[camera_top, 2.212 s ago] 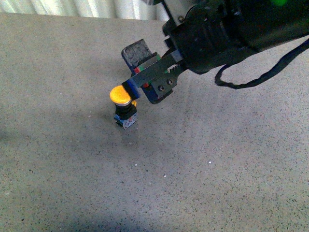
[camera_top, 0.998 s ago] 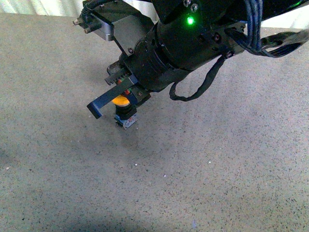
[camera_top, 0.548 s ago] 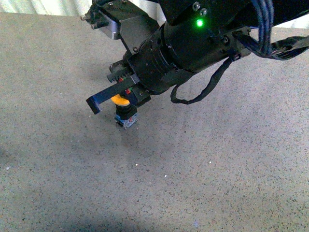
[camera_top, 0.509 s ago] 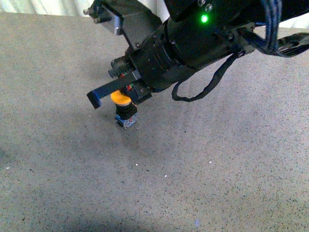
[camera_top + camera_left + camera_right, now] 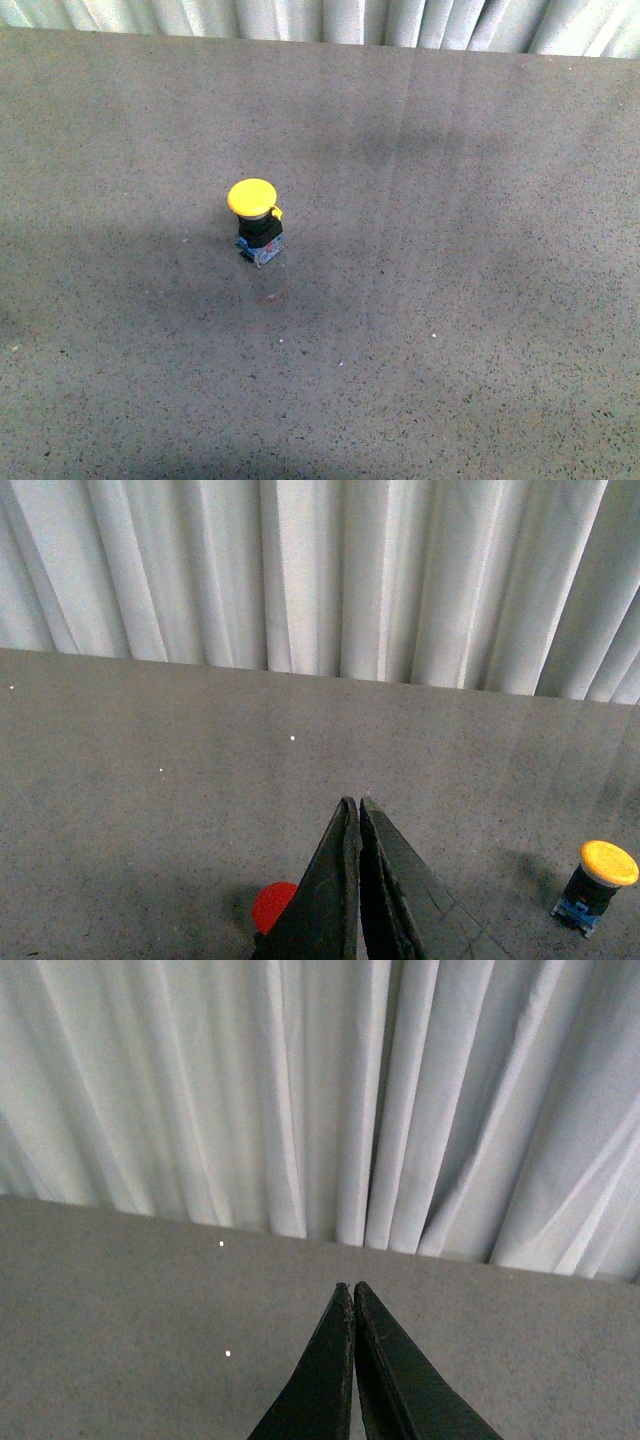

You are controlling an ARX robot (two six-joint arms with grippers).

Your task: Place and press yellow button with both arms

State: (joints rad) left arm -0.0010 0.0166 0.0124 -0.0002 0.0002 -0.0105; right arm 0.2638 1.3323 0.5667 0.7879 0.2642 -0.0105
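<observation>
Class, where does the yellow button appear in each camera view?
Front view: the yellow button stands left of centre on the table.
Left wrist view: yellow button on the table, to one side of the left gripper, opposite a red object.
Right wrist view: not in it.
Shared landmark: the white curtain.

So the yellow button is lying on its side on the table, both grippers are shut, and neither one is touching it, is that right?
Not quite. The yellow button is not on its side: the front view shows it standing upright on its base, with the cap on top. The rest is right: the left gripper and the right gripper are both shut, and neither touches it.
</observation>
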